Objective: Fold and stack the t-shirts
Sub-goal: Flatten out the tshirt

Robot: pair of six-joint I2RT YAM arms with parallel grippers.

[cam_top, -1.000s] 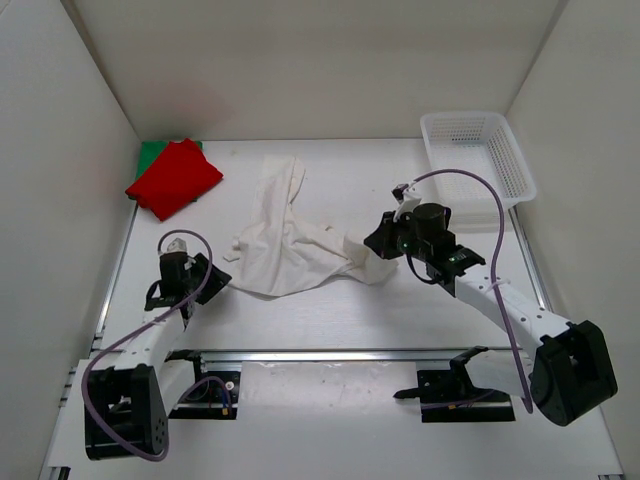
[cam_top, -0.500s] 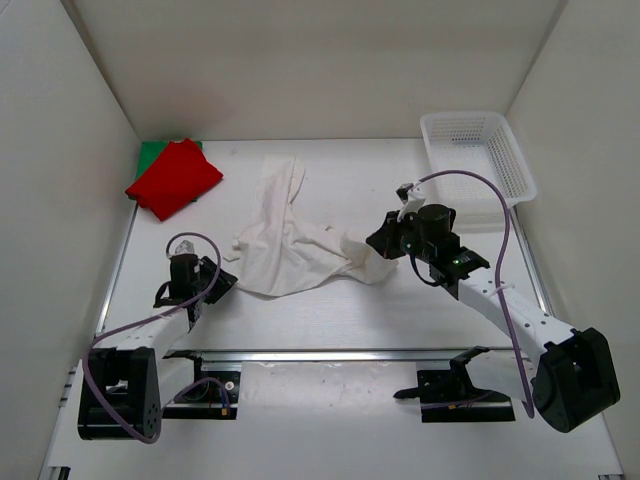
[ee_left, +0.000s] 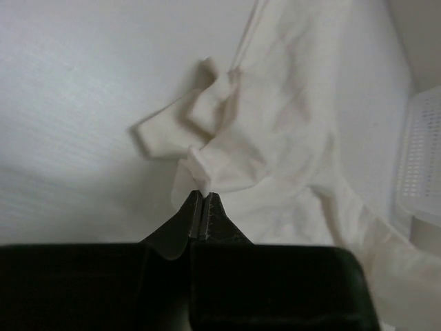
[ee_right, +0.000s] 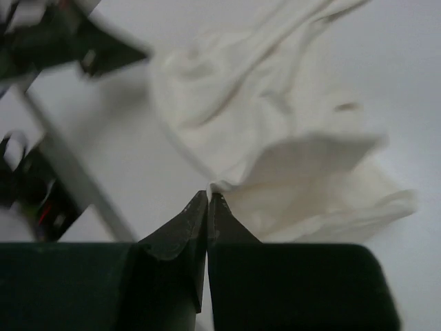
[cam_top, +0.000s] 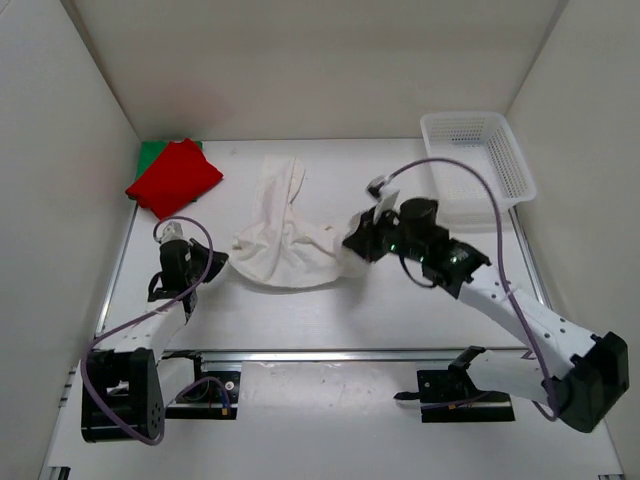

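Top external shows the off-white cloth t-shirt (cam_top: 285,240) lying crumpled in the middle of the table (cam_top: 350,180), between my two arms. Its long axis runs far to near. A narrow bunched end points toward the far wall, and the cloth widens into a rounded heap at the near end. One lobe of that heap stretches right toward my right arm.

My left fingers (ee_left: 187,222) are pressed together on a small corner at the heap's left edge. In the left wrist view that white tab sits right at their tips. My right fingers (ee_right: 185,234) are closed as well, pinching a fold on the shirt's right side, where the cloth is lifted well off the table.

The red t-shirt (cam_top: 175,178) lies folded in the far left corner on top of the bright green t-shirt (cam_top: 150,152), of which only a strip shows. The white plastic mesh basket (cam_top: 520,165) stands at the far right, well apart from the off-white shirt.
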